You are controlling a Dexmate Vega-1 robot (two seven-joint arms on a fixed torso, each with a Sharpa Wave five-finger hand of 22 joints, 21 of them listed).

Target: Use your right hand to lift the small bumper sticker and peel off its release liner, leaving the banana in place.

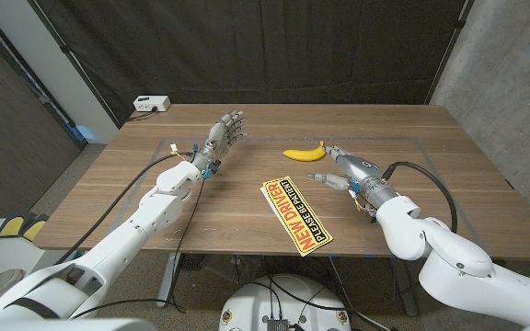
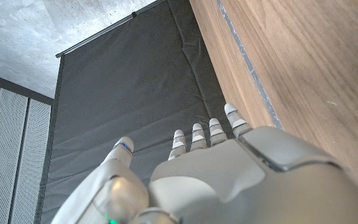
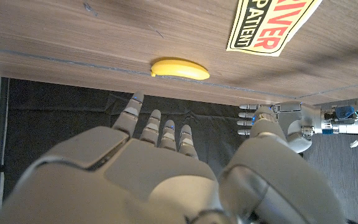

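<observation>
Hovering right hand (image 1: 346, 171) open between banana (image 1: 304, 152), bumper sticker (image 1: 296, 214).

A lab test bay: black curtain (image 1: 247, 46), concrete wall (image 1: 513, 55), bare wooden table (image 1: 247, 230).

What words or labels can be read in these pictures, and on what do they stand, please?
"NEW DRIVER", large red letters on the yellow bumper sticker lying on the table.
"PLEASE BE PATIENT", smaller yellow letters on the sticker's black strip; the right wrist view shows only "...IVER" and "...PATIENT".
The white box at the table's far left corner carries no readable text.
</observation>
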